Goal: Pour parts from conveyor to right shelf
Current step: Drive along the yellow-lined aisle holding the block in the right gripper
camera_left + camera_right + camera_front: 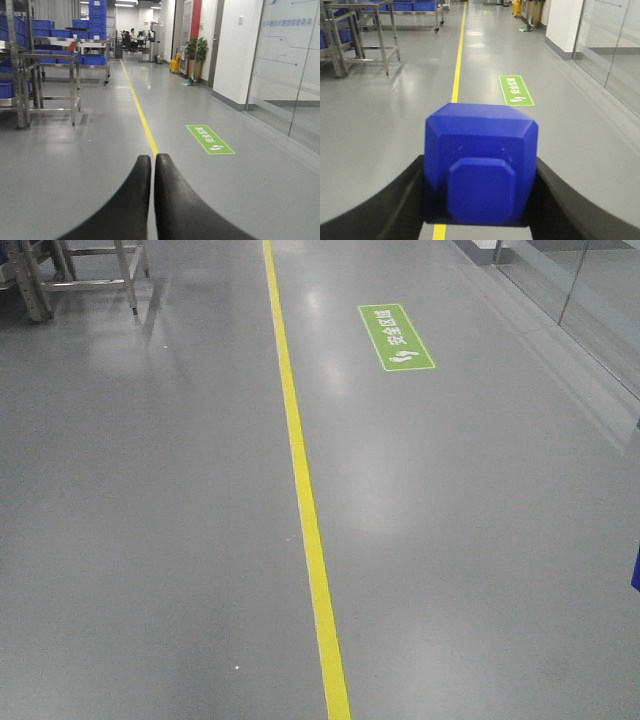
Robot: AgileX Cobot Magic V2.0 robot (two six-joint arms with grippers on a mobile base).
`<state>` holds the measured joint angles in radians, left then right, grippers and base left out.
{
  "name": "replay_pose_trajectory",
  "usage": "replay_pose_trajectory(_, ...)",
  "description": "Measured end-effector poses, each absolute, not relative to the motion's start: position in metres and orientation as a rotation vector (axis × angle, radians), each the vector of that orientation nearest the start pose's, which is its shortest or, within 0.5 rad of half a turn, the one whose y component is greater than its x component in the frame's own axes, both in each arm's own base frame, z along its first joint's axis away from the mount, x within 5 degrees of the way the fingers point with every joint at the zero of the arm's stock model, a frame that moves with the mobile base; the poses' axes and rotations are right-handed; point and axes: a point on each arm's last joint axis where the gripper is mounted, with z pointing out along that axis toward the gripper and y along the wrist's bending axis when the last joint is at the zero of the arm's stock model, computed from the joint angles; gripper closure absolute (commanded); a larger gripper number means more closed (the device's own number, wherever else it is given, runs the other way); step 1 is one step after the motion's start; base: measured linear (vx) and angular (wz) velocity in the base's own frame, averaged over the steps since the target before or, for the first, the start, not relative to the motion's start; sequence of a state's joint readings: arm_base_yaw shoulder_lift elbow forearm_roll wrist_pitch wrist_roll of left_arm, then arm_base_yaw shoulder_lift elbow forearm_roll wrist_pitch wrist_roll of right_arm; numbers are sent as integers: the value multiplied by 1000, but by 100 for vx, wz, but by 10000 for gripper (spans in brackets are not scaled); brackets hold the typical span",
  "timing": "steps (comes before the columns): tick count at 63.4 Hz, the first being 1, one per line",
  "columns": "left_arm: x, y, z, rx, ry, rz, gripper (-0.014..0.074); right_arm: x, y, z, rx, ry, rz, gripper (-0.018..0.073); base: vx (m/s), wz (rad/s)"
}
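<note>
The part, a bright-blue block [480, 150] with a rounded knob facing the camera, fills the middle of the right wrist view. My right gripper [480, 172] is shut on it, one black finger pressed against each side. Both are held above the grey floor. My left gripper [152, 159] is shut with nothing in it, and its two black fingers [137, 200] nearly touch at the tips. The conveyor and the right shelf are out of view. A blue sliver [636, 570] shows at the front view's right edge.
A yellow floor line [305, 500] runs straight ahead, with a green floor sign [396, 337] to its right. Steel racks [50, 75] holding large blue bins [95, 59] stand at the left. A glass wall [290, 75] lines the right side. A potted plant stands further down.
</note>
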<state>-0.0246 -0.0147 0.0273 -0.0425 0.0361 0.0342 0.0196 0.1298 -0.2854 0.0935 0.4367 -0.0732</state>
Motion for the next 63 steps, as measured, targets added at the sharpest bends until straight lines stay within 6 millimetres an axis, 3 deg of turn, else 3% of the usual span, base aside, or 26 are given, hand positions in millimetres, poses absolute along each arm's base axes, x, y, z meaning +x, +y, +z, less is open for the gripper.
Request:
replay_pose_trajectory(36, 56, -2, 201, 14, 1532, -27, 602, 52, 5, 262, -36, 1763, 57, 567, 6, 3)
replay_pose_trajectory(63, 56, -2, 201, 14, 1532, -27, 602, 52, 5, 262, -36, 1763, 57, 567, 26, 2)
